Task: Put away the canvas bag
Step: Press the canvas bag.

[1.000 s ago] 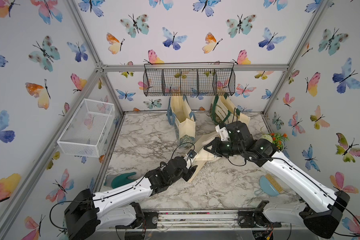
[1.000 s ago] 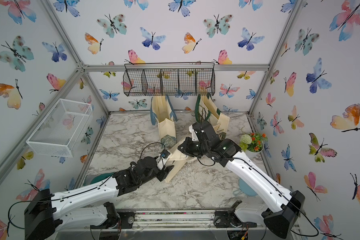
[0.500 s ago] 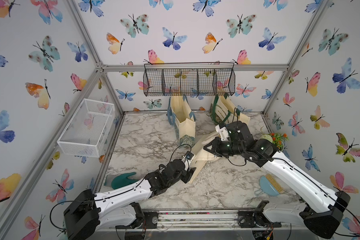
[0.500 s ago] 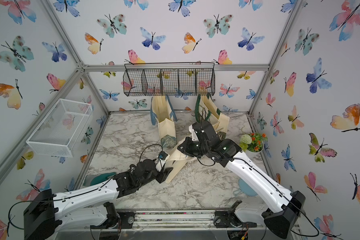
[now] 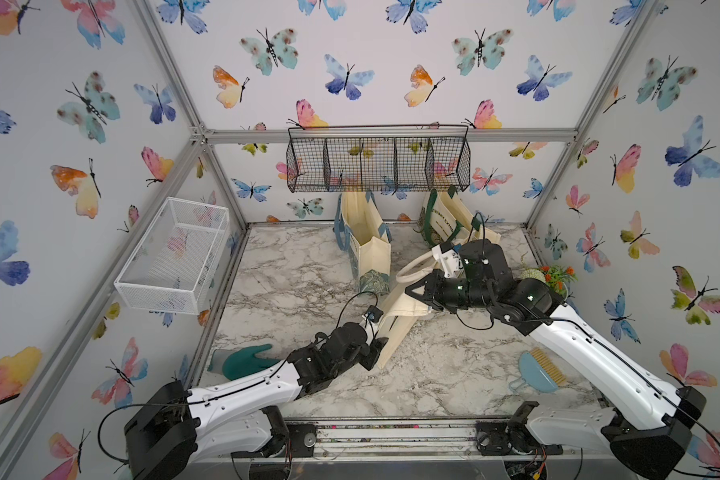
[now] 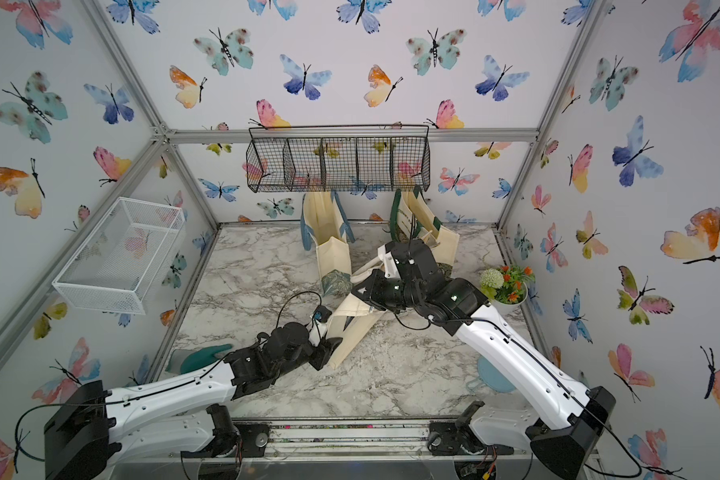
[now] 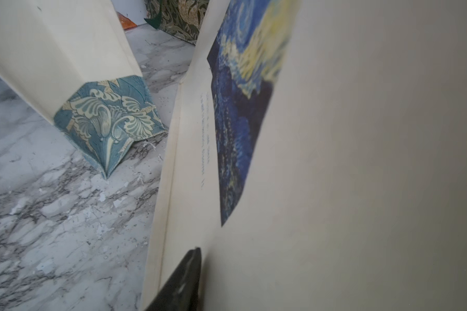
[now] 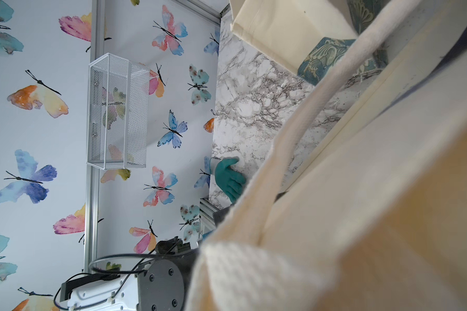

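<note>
The cream canvas bag with a dark blue painting print hangs slanted over the middle of the marble floor, seen in both top views. My right gripper is shut on its upper edge next to the pale rope handle. My left gripper is at the bag's lower corner, partly closed on the fabric. In the left wrist view one black finger presses flat on the canvas bag; the other finger is hidden behind the cloth. The bag fills the lower right of the right wrist view.
Two other tote bags stand at the back: a blue-handled one and a green-handled one, under a black wire basket. A white mesh basket hangs on the left wall. A teal glove, blue brush and flower pot lie around.
My left gripper's jaws have narrowed onto the bag's lower corner. The right arm and the bag's top have risen a little.
</note>
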